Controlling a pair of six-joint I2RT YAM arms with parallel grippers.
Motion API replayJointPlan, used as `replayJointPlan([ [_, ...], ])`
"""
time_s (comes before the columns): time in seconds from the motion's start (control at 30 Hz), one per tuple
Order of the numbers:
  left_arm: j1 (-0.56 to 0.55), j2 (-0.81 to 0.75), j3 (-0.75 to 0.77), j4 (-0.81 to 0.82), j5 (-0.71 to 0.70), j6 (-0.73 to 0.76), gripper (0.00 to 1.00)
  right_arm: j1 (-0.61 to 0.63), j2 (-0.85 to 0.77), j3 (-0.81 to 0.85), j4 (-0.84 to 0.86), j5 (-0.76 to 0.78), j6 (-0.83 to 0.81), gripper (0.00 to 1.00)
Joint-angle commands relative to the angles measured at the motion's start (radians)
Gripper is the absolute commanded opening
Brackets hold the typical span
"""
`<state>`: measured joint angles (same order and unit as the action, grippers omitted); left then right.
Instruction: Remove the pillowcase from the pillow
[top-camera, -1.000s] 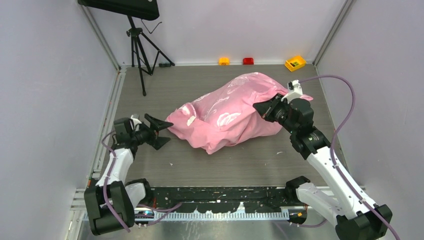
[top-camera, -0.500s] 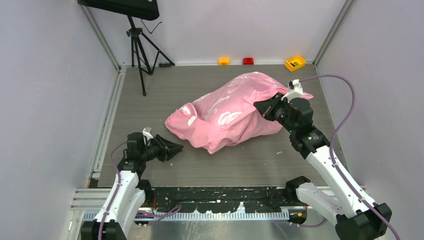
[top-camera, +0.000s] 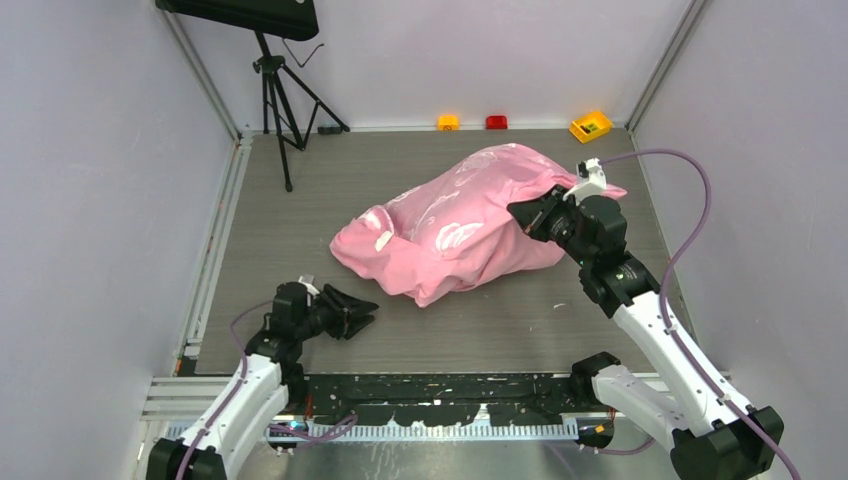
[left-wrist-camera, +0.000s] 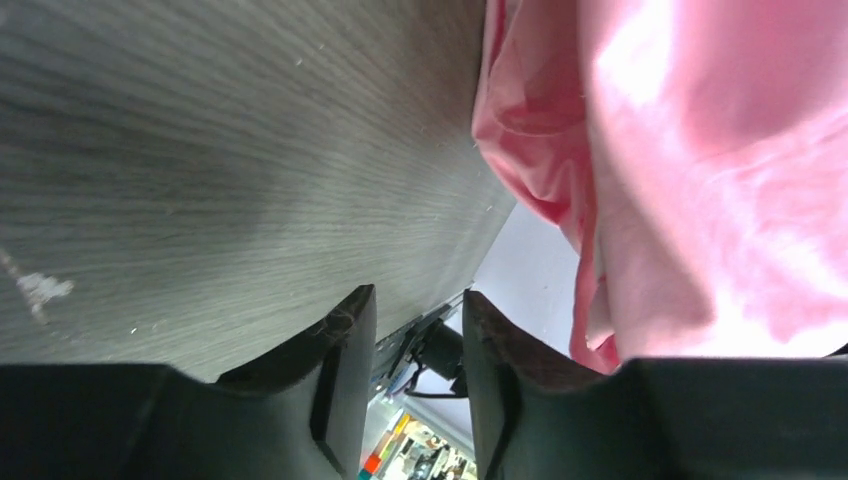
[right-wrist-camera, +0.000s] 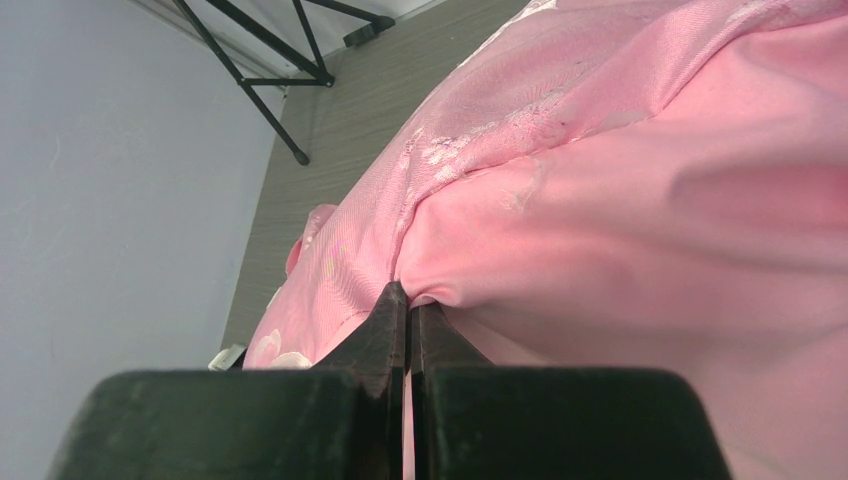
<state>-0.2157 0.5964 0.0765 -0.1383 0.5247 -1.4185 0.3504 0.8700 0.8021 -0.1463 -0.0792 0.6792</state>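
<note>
The pink satin pillowcase (top-camera: 465, 220) lies bulging in the middle of the table; the pillow is hidden inside it. My right gripper (top-camera: 522, 213) is shut on a fold of the pillowcase (right-wrist-camera: 620, 190) at its right side, fabric pinched between the fingertips (right-wrist-camera: 410, 300). My left gripper (top-camera: 365, 312) is open and empty, low over the table near the front left, a short way from the pillowcase's near-left corner. In the left wrist view the pillowcase (left-wrist-camera: 690, 170) fills the right side beyond the open fingers (left-wrist-camera: 345, 330).
A black tripod (top-camera: 280, 95) stands at the back left. Small yellow (top-camera: 448, 122), red (top-camera: 496, 122) and yellow (top-camera: 590, 126) objects lie along the back wall. Walls close in on both sides. The grey wood table (top-camera: 300, 200) is bare to the left.
My left arm has swung from the left side toward the front and right, lowering the open gripper closer to the pillowcase's near corner. The right gripper has stayed shut on the fabric.
</note>
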Motion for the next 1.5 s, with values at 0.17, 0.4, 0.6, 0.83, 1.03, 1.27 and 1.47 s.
replayJointPlan([
  [0.17,-0.083,0.336,0.116,0.438,-0.060,-0.060,0.55,-0.003,-0.067,0.031,0.077,0.022,-0.002,0.01],
  [0.4,-0.119,0.643,0.301,0.913,0.058,-0.136,0.73,-0.002,-0.070,0.046,0.046,-0.001,-0.014,0.01],
  [0.6,-0.119,0.638,0.530,0.762,0.003,-0.015,0.78,-0.003,-0.080,0.055,0.000,-0.006,-0.038,0.01],
  [0.83,-0.142,0.598,0.644,0.577,-0.042,0.095,0.84,-0.002,-0.075,0.048,-0.018,0.010,-0.045,0.01],
  [1.03,-0.207,0.728,0.734,0.531,0.066,0.136,0.84,-0.004,-0.031,0.053,0.007,-0.029,-0.024,0.01],
  [1.27,-0.302,0.759,0.878,0.546,0.177,0.218,0.82,-0.002,0.009,0.064,0.000,-0.048,-0.003,0.04],
  [1.47,-0.347,0.643,0.904,0.573,0.234,0.257,0.83,-0.003,0.016,0.063,-0.003,-0.039,0.008,0.04],
])
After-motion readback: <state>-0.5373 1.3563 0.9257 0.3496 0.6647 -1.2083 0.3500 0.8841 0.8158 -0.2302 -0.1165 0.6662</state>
